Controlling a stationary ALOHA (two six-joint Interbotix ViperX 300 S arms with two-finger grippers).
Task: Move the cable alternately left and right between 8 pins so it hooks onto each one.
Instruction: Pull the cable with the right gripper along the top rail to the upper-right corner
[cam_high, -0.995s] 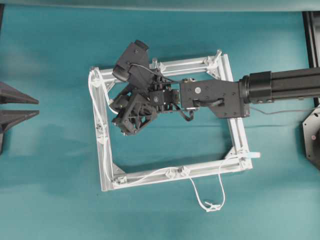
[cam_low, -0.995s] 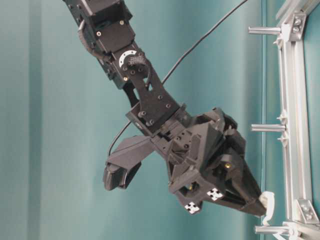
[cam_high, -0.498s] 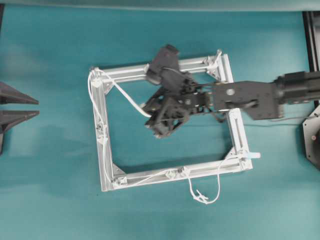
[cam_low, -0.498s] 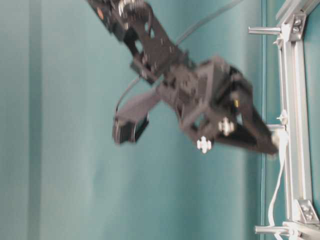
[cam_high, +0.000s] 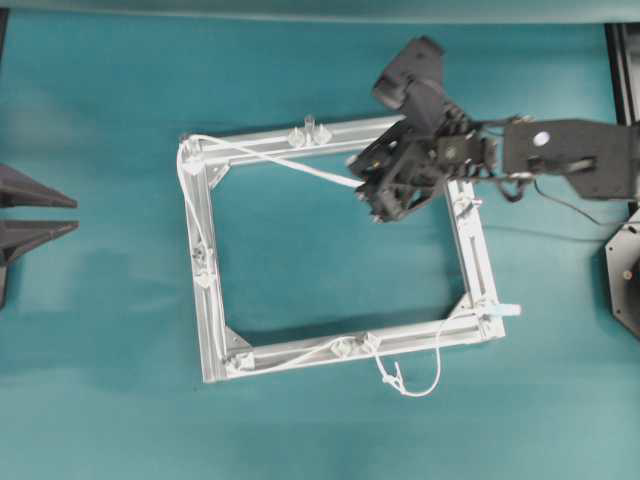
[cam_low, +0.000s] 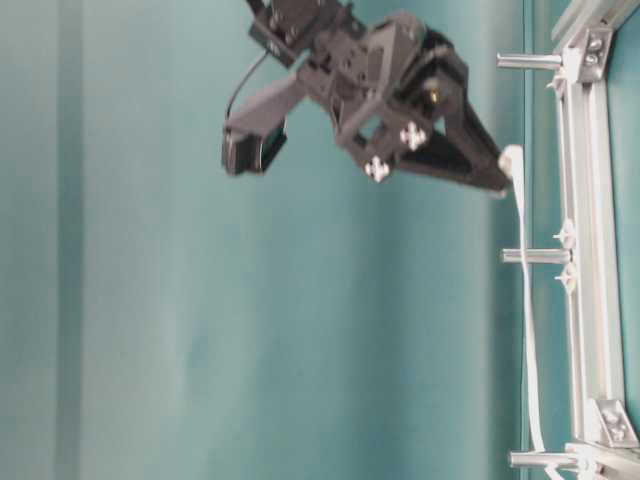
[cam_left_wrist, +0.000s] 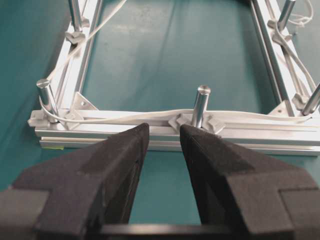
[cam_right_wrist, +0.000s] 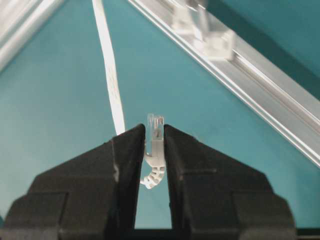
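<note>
Cable (cam_high: 290, 160): white cord, already run along the near bar, up the left bar, round the far-left corner pin (cam_high: 186, 146). From there it crosses the frame's (cam_high: 207, 300) inside as a taut diagonal to the right tool (cam_high: 368, 186). Loose tail with knot lies on the table (cam_high: 100, 400) in front of the near bar; pale blue tab at the near-right corner.

Right tool: closed on the cable's connector end, seen pinched between the two pads (cam_right_wrist: 129, 150) in the wrist view, cord trailing away on the left side of the jaws.

Step in hand, as we judge it: hooking the far-middle pin (cam_high: 309, 126). We keep tension, stay low enough that the cord meets the pin's shaft, and pass on the opposite side to the last hook.

The tool sits inside the frame near the far-right corner, held above the bars, cord sloping down.

Left tool (cam_left_wrist: 164, 145): idle, jaws slightly apart, gripping nothing, facing the left bar's middle pin (cam_left_wrist: 200, 106).
</note>
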